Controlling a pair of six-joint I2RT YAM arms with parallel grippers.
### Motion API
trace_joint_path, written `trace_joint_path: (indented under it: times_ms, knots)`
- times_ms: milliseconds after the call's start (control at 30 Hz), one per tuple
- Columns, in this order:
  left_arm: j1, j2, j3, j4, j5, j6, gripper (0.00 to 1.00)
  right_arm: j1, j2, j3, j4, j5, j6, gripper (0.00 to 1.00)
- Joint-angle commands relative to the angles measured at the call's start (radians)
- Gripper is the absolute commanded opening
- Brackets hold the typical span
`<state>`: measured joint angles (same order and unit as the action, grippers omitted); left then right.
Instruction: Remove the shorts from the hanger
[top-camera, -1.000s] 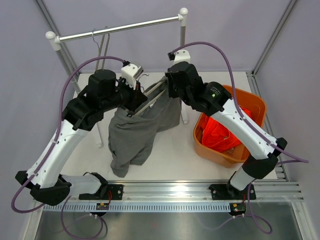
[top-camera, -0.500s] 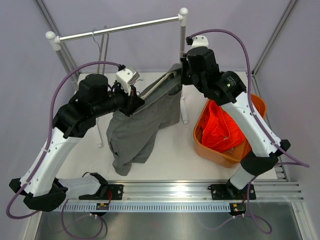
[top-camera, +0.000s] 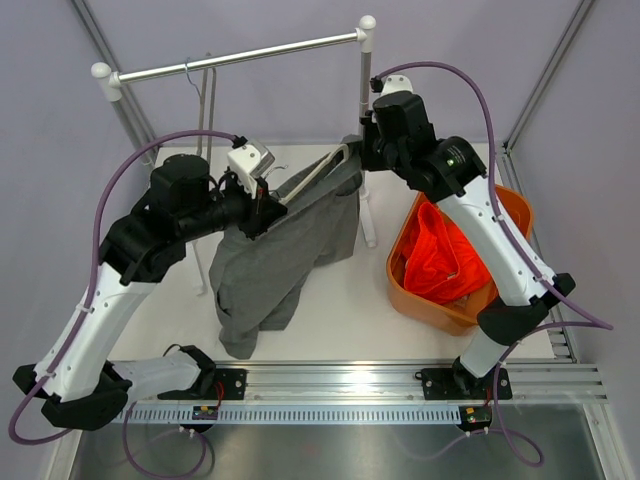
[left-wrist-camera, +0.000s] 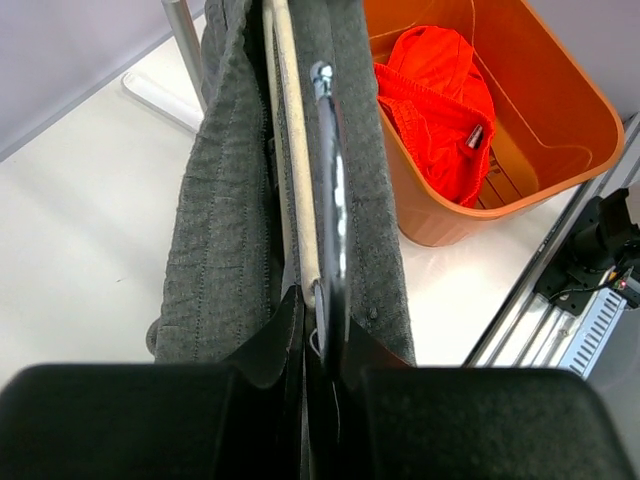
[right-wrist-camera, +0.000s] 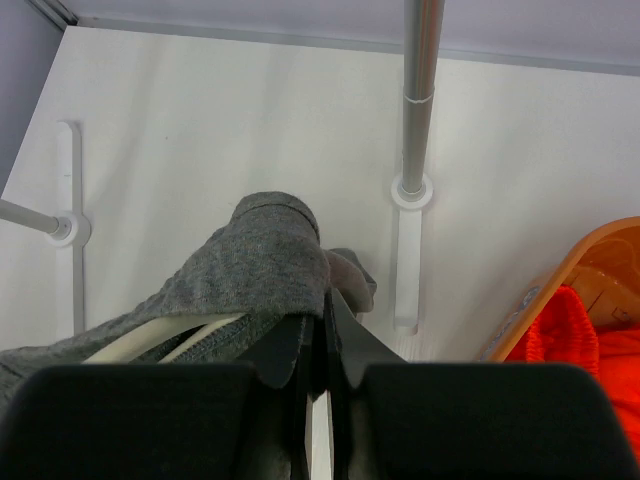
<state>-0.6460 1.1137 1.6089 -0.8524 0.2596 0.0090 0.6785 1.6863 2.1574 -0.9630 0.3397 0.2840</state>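
The grey shorts (top-camera: 280, 260) hang from a cream hanger (top-camera: 315, 175) held in the air between my two arms, their legs drooping to the table. My left gripper (top-camera: 262, 200) is shut on the hanger's middle, at the base of its hook; the left wrist view shows the hanger bar (left-wrist-camera: 290, 150) and the metal hook (left-wrist-camera: 328, 170) running out of my gripper (left-wrist-camera: 318, 310) between folds of grey shorts (left-wrist-camera: 215, 230). My right gripper (top-camera: 362, 155) is shut on the grey shorts' right end (right-wrist-camera: 250, 270), close above the hanger (right-wrist-camera: 150, 340). The orange-red shorts (top-camera: 440, 260) lie in the bin.
An orange bin (top-camera: 510, 210) stands at the right. A clothes rack spans the back, with its rail (top-camera: 240, 57), its right post (top-camera: 364, 110) just behind my right gripper, and a bare wire hanger (top-camera: 205, 95) on the rail.
My right gripper has risen and moved back towards the rack post, pulling the shorts' right end up. My left arm has shifted slightly left with the hanger.
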Motion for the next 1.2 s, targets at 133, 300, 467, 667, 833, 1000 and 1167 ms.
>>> trace_joint_path:
  times_ms: [133, 300, 467, 667, 833, 1000, 1167]
  knots:
    - [-0.009, -0.121, -0.035, 0.119, 0.102, -0.033, 0.0, -0.056, -0.059, -0.148, 0.122, 0.062, 0.001, 0.05]
    - [-0.009, -0.129, -0.052, 0.176, 0.055, -0.072, 0.0, -0.054, -0.108, -0.215, 0.148, -0.022, 0.03, 0.01]
    - [-0.009, -0.14, -0.115, 0.312, -0.055, -0.154, 0.0, -0.011, -0.178, -0.312, 0.199, -0.051, 0.069, 0.0]
    - [-0.009, -0.115, -0.161, 0.461, -0.204, -0.242, 0.0, 0.145, -0.24, -0.358, 0.228, -0.021, 0.089, 0.0]
    - [-0.009, -0.089, -0.161, 0.547, -0.23, -0.29, 0.0, 0.326, -0.223, -0.353, 0.257, 0.002, 0.098, 0.0]
    - [-0.009, -0.028, -0.092, 0.56, -0.243, -0.299, 0.0, 0.521, -0.166, -0.308, 0.233, 0.12, 0.084, 0.0]
    - [-0.009, 0.015, 0.011, 0.546, -0.338, -0.267, 0.0, 0.575, -0.169, -0.254, 0.169, 0.128, 0.064, 0.0]
